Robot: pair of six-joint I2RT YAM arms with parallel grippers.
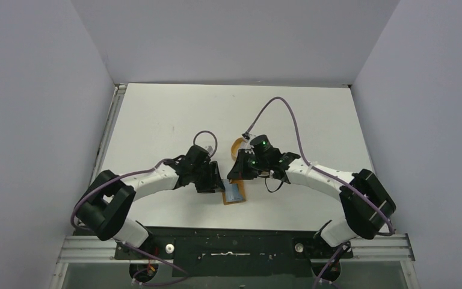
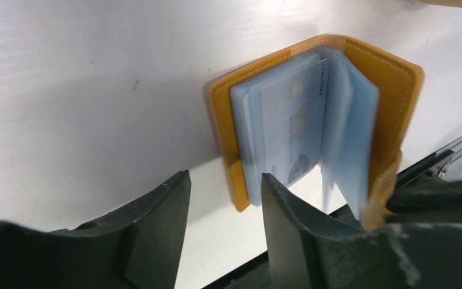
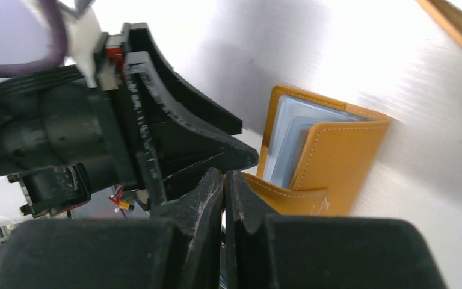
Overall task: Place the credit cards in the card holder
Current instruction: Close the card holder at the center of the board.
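The orange-brown card holder (image 1: pixel 234 194) lies open on the white table between both grippers. In the left wrist view its cover (image 2: pixel 397 78) frames clear pockets (image 2: pixel 352 132), and a pale grey-blue credit card (image 2: pixel 292 114) sits in one of them. My left gripper (image 2: pixel 225 176) is open at the holder's near corner with that corner between its fingers. The right finger (image 2: pixel 283 211) overlaps the pockets' lower edge. My right gripper (image 3: pixel 224 174) is shut, with the holder's snap tab (image 3: pixel 283 194) running up into its fingertips and one cover (image 3: pixel 337 156) raised.
A tan-rimmed tray (image 1: pixel 239 144) sits just behind the right gripper; its rim shows at the corner of the left wrist view (image 2: pixel 451 3) and of the right wrist view (image 3: pixel 457 30). The table's near edge with the black mounting bar (image 1: pixel 234 244) is close in front of the holder.
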